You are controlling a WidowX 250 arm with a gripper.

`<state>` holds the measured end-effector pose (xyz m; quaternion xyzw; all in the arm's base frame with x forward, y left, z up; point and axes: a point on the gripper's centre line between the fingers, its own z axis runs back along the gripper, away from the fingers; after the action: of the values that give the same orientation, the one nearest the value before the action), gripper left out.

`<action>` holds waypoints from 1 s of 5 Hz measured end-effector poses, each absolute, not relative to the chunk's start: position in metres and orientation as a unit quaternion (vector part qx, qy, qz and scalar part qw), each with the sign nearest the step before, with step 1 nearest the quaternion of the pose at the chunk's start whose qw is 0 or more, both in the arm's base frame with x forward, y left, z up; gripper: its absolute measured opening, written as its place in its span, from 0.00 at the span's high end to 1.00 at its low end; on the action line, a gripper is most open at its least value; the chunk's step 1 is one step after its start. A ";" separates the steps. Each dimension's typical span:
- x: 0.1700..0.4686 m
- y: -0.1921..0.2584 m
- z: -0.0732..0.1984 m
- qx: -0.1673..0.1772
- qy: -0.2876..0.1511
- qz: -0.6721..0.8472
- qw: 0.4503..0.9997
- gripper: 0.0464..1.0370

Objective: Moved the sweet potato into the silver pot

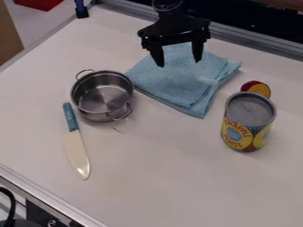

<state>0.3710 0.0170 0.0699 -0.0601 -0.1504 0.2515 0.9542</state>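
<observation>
We have our black arm coming in from the top edge, the gripper hanging just right of the upper middle, its two fingers pointing down and spread well apart.

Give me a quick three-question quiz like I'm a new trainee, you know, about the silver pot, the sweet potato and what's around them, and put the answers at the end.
1. True or false: the sweet potato is outside the silver pot.
2. Fill in the blank: the gripper hangs over a folded blue ____.
3. Short answer: from the camera's side, what stands in front of the sweet potato and partly hides it?

Key: 1. True. 2. Cloth. 3. The can.
</observation>
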 end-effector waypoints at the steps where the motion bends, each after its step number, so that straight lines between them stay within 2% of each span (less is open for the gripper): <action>1: 0.368 0.016 0.057 -0.056 -0.132 0.257 0.956 0.04; 2: 0.381 -0.002 0.056 -0.043 -0.132 0.287 0.948 0.04; 4: 0.391 -0.039 0.075 -0.063 -0.117 0.305 0.943 0.04; 5: 0.392 -0.064 0.073 -0.064 -0.087 0.318 0.942 0.04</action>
<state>0.3918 -0.0643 0.0730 -0.0643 -0.0868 0.3183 0.9418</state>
